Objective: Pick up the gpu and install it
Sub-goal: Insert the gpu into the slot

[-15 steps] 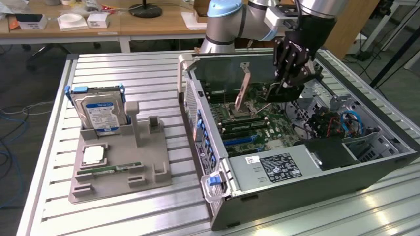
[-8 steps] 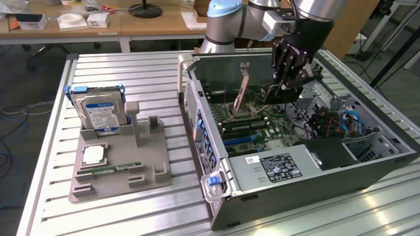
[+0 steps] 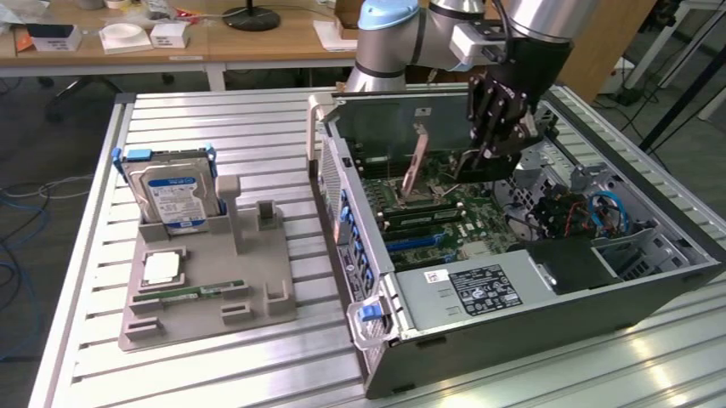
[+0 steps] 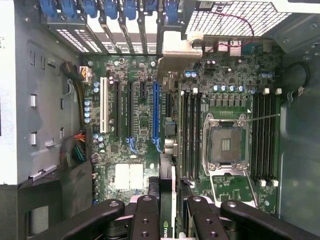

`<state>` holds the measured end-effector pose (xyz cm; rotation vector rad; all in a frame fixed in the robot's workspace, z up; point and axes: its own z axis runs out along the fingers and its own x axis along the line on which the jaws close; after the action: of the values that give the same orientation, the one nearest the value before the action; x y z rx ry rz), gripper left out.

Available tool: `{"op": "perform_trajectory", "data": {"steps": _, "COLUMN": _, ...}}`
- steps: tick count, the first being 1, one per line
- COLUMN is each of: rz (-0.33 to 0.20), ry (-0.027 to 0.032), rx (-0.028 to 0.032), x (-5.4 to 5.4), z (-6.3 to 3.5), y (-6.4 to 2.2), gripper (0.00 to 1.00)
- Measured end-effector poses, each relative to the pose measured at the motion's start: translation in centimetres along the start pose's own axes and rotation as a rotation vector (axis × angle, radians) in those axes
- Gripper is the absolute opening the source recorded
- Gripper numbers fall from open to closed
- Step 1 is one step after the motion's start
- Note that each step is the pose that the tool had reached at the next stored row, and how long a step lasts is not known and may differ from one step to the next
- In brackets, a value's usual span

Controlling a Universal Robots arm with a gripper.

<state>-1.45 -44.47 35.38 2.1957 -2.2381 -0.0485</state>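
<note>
Since the gripper [image 4: 172, 207] was clamped, part-closed, on the two faces of the gpu [image 4: 167, 190], we saw the card held edge-on over the motherboard [image 4: 140, 125] inside the computer case [image 3: 511, 331], its bracket toward the slotted rear wall. We judged it light and stiff but fragile, best gripped on the cooler body, clear of its connector edge.

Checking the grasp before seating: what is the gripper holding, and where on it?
The gripper holds the graphics card by its top edge, hanging edge-down over the motherboard.
</note>
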Motion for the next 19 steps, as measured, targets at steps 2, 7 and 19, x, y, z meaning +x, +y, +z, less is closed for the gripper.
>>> {"op": "perform_trajectory", "data": {"steps": 2, "rz": 0.0, "ry": 0.0, "rx": 0.0006, "x": 0.0, "z": 0.14, "y": 0.05, "gripper": 0.26}}
{"op": "perform_trajectory", "data": {"steps": 7, "rz": 0.0, "ry": -0.0001, "rx": 0.002, "x": 0.0, "z": 0.48, "y": 0.18, "gripper": 0.26}}
{"op": "perform_trajectory", "data": {"steps": 19, "rz": 0.0, "ry": -0.0001, "rx": 0.0043, "x": 0.0, "z": 1.34, "y": 0.57, "gripper": 0.26}}
